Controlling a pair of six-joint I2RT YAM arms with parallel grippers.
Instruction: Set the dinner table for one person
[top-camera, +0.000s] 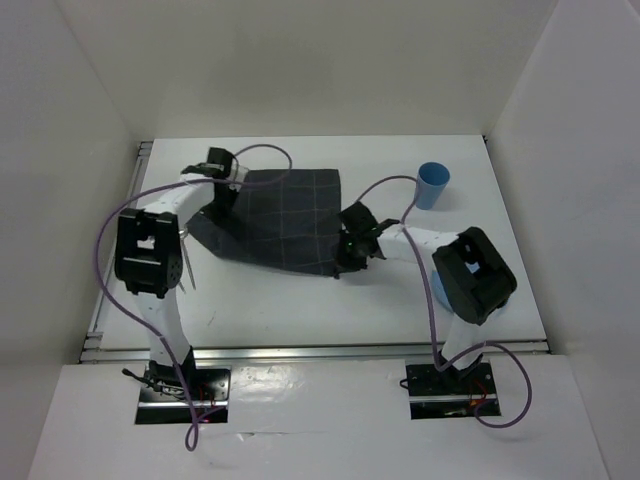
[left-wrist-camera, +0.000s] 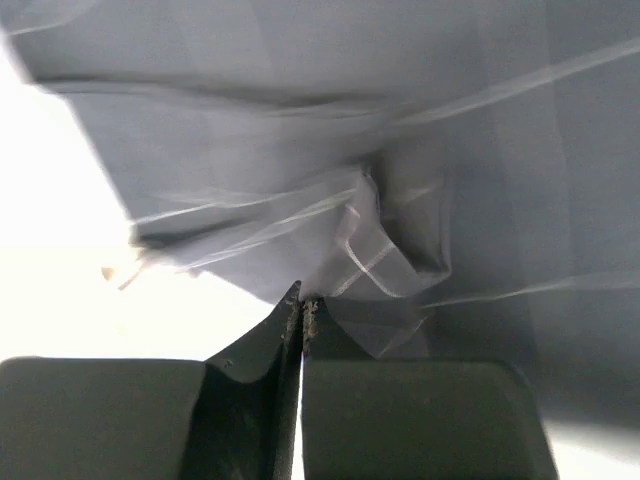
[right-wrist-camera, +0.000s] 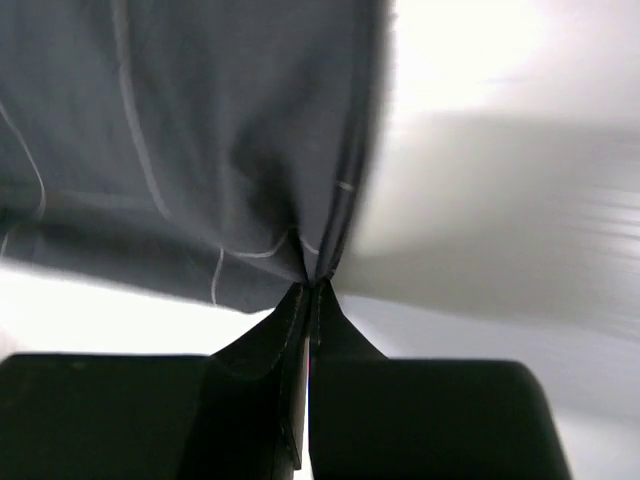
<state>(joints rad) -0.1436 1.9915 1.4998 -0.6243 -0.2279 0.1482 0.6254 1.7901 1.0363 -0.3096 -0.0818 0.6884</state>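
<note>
The dinner table is a white flat top that fills the middle of the top view. It has rails on its left and near edges, and white walls stand around it. Both arms reach over it from the near edge, so the tabletop lies beneath both grippers and spreads well past them on every side.

The left gripper is left of centre, toward the far side. Its jaws are pressed together, clamped on the left edge of a dark grey checked cloth. In the left wrist view the fabric bunches into folds just beyond the tips, with bright bare table to the left of it.

The right gripper is right of centre, at the cloth's near right corner. Its jaws are also closed tight, pinching the fabric. The cloth gathers into a pleat that runs straight into the tips, with white table showing to the right and below.

The cloth stretches between the two grippers over the centre of the table. Its left side is rumpled. Whether it is lifted off the surface cannot be told.

A blue cup stands upright on the table at the far right. It is apart from the cloth and farther back than the right gripper.
</note>
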